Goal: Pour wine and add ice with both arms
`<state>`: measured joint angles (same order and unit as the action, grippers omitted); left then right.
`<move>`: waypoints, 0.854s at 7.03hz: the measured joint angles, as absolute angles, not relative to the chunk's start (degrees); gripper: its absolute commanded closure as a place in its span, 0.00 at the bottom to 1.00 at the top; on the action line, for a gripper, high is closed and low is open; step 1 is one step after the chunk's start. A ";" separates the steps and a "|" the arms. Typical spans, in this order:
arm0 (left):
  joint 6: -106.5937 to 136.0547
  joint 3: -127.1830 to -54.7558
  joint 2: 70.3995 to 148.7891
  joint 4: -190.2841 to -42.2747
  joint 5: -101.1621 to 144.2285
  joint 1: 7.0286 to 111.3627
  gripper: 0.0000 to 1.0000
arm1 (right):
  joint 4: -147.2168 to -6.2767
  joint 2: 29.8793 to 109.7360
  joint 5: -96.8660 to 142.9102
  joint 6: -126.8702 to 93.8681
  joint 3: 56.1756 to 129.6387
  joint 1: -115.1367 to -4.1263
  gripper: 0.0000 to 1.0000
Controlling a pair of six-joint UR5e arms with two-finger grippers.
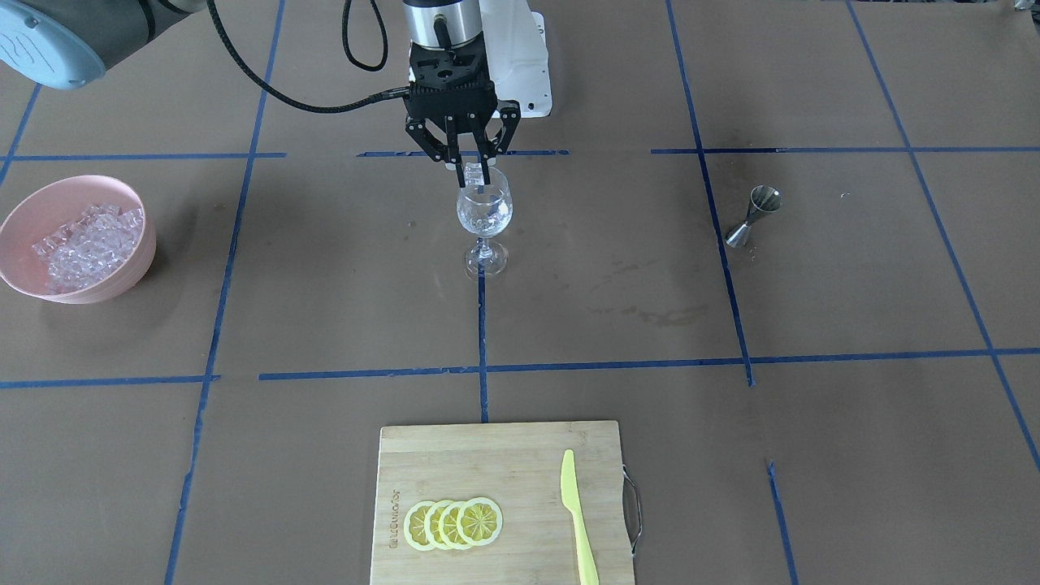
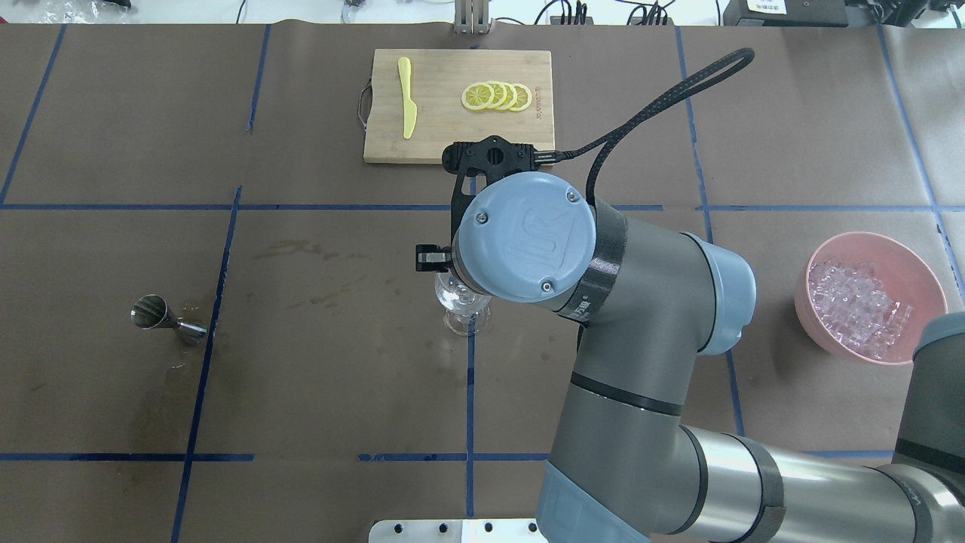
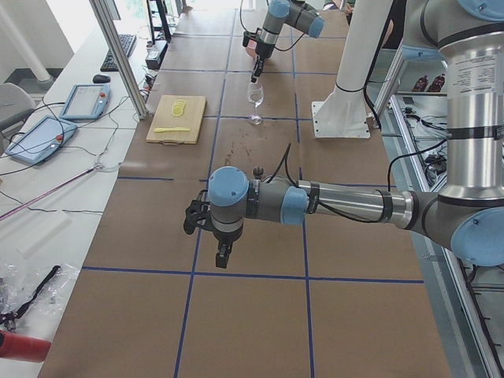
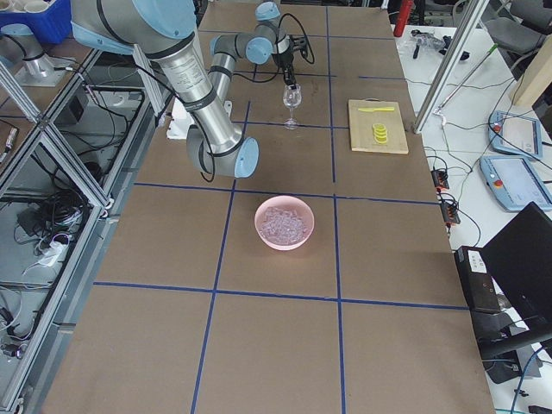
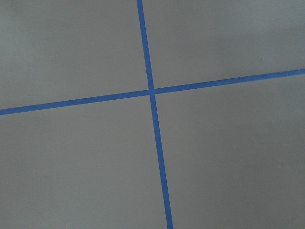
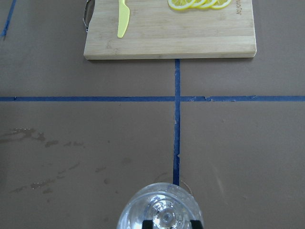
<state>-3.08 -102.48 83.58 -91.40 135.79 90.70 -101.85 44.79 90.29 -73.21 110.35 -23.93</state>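
Note:
My right gripper (image 1: 473, 174) hangs straight above the clear wine glass (image 1: 484, 215), which stands upright at the table's middle. Its fingers are opening around a small clear ice cube (image 1: 472, 171) just over the rim. In the right wrist view the glass (image 6: 159, 207) sits right below the fingertips (image 6: 148, 224). More ice (image 1: 85, 242) fills a pink bowl (image 1: 114, 280) on the robot's right. My left gripper (image 3: 223, 253) hovers over bare table far from the glass; it shows only in the exterior left view, so I cannot tell its state. No wine bottle is in view.
A steel jigger (image 1: 753, 215) stands on the robot's left side. A bamboo cutting board (image 1: 504, 463) with lemon slices (image 1: 453, 522) and a yellow knife (image 1: 578, 520) lies at the far edge. The white pedestal (image 1: 524, 73) is on the near side of the glass.

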 measured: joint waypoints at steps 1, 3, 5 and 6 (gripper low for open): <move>-3.08 -102.48 83.58 -91.41 135.79 90.70 0.00 | -101.83 44.68 90.26 -73.24 110.29 -23.80 0.00; -3.08 -102.48 83.58 -91.40 135.79 90.70 0.00 | -101.86 44.37 90.34 -73.27 110.07 -23.71 0.00; -3.09 -102.52 83.58 -91.39 135.73 90.70 0.00 | -102.19 45.17 90.73 -72.89 110.23 -24.51 0.00; -3.13 -102.59 83.57 -91.35 135.69 90.70 0.00 | -102.49 46.37 92.11 -71.59 110.69 -26.33 0.00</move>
<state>-3.13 -102.59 83.57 -91.35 135.69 90.70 -102.49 46.37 92.11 -71.59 110.69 -26.33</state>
